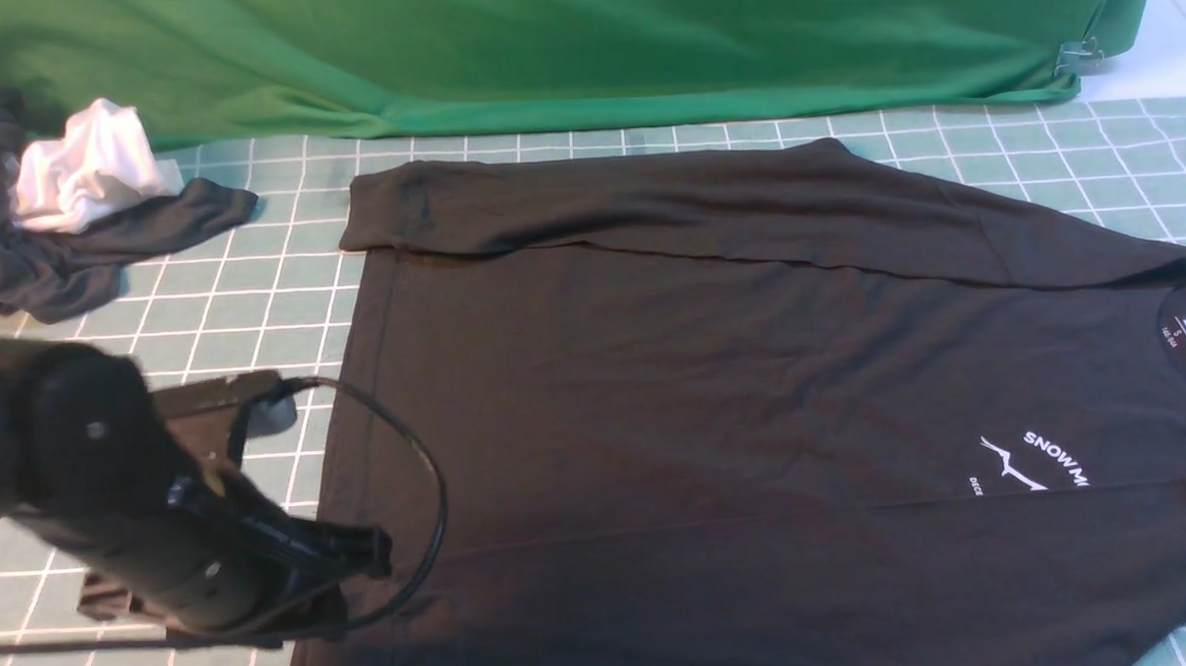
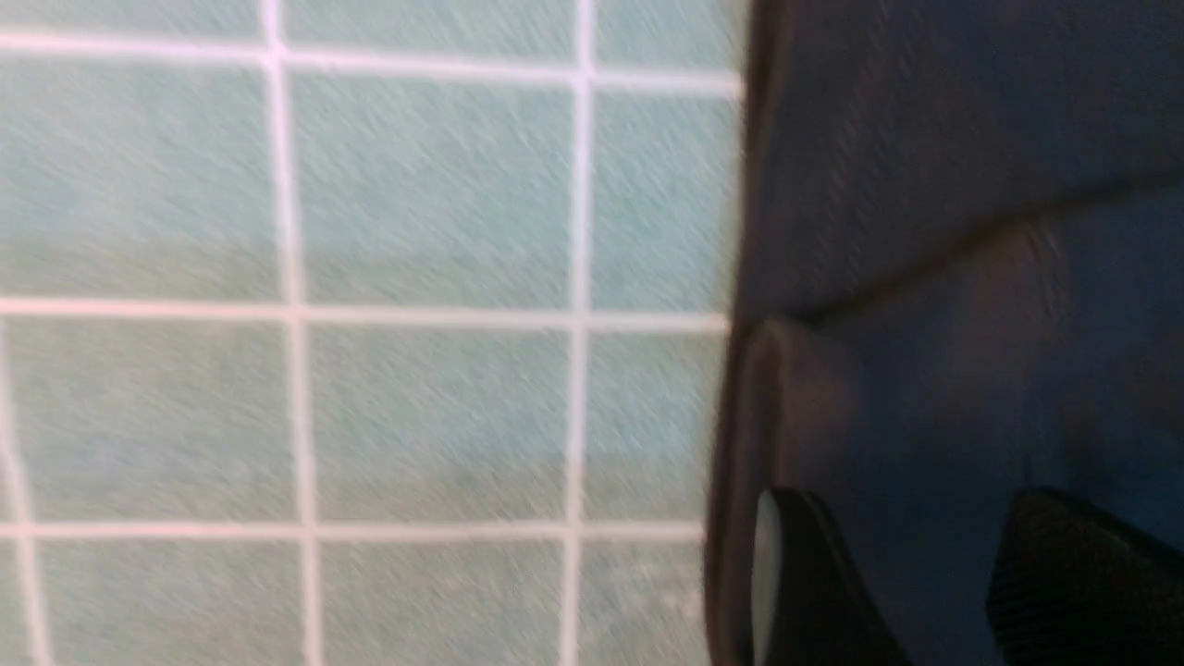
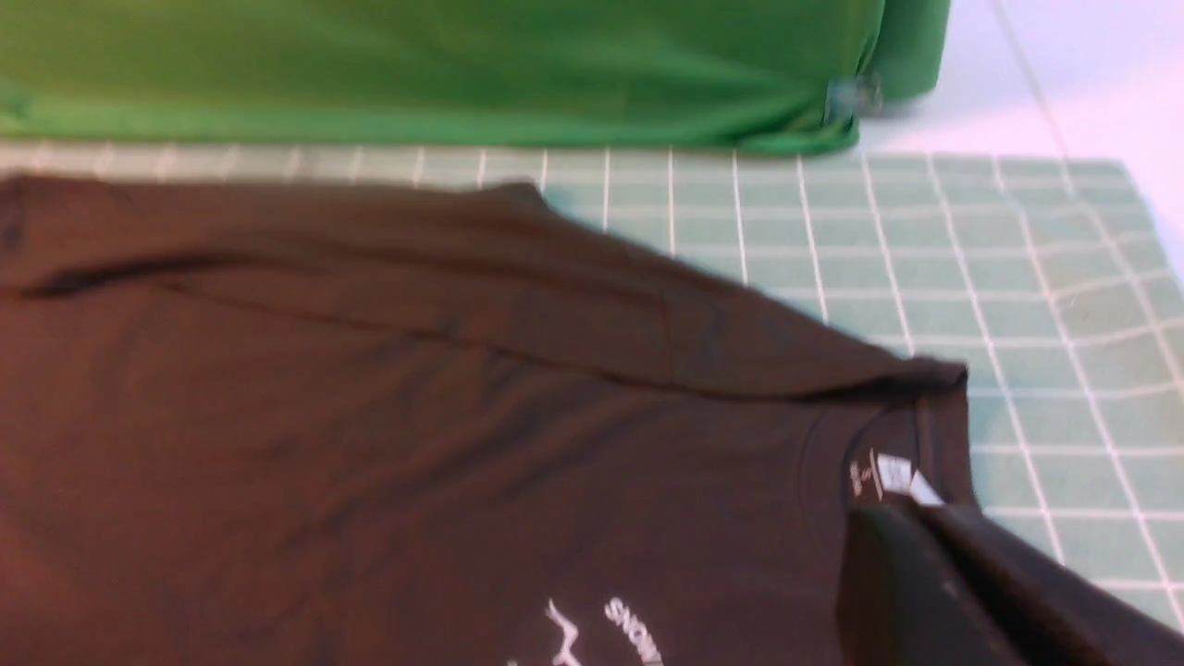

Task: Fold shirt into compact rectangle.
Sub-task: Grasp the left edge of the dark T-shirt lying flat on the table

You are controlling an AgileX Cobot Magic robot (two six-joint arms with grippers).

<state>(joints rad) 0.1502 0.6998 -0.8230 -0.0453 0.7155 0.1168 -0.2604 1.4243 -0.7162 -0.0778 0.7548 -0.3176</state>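
Across gridded mint matting (image 1: pixel 252 318), soft black knit shirt (image 1: pixel 716 388) lies smooth.

The shirt (image 3: pixel 416 416) is lying flat on the gridded tabletop (image 3: pixel 1017 277), a green cloth (image 3: pixel 462 74) is hanging beyond it, and closed fingers (image 3: pixel 925 592) are held high above the table.

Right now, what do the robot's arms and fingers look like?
The left arm is black with rounded housings and a thin black cable looping off it. The left fingers are black, one ribbed, one pale-faced. The right fingers look plain black, blurred.
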